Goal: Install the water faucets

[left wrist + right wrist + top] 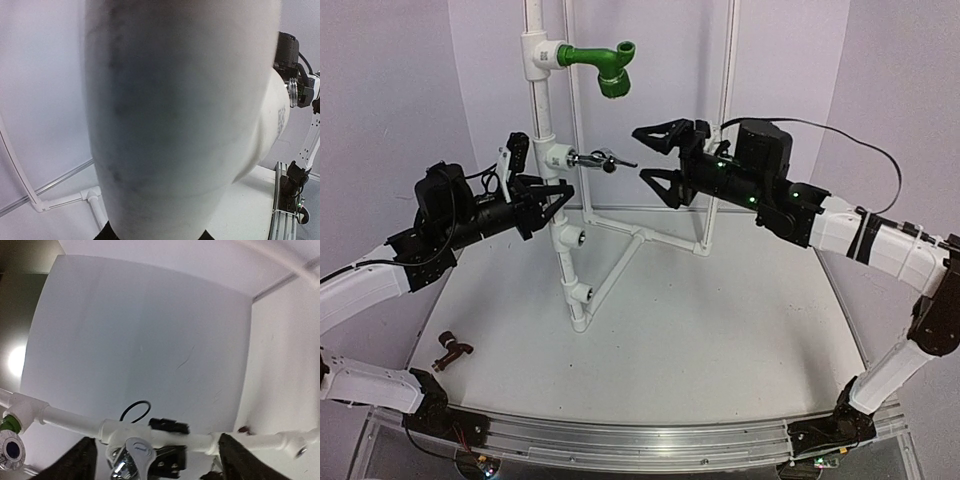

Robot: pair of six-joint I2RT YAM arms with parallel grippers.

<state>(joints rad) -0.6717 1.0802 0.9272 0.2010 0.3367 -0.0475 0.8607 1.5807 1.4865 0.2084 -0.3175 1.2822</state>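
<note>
- Top view: the upright white pipe (563,235) stood mid-tabletop (740,340). The left fingers (556,190) were clamped narrow onto it, just under a tee fitting (557,155).
- The chrome faucet (602,158) sat in that tee's side outlet, poking out to the right. How deep it was seated could not be told from up there.
- The right fingers (660,133) gaped wide, one above and one below the faucet's outer end, close to it but clear, holding nothing.
- The brown faucet (451,351) lay on the tabletop near the front left corner, well apart from the pipe. It was too small to make out its knob.
- The green elbow (608,68) hung off the topmost tee.
- Left wrist view: a blurred white pipe swallowed the middle of the frame. Only the dark tips of the left fingers peeked in at the bottom edge, one on each side of it. Part of the chrome faucet showed at the right, and a scrap of the right arm (292,65) sat at the right edge.
- Right wrist view: the chrome faucet sat bottom centre, cut off by the lower edge. The two dark right fingers were in the bottom corners, with open gaps between them and the faucet.
- The green elbow was just a sliver at the left edge.
</note>
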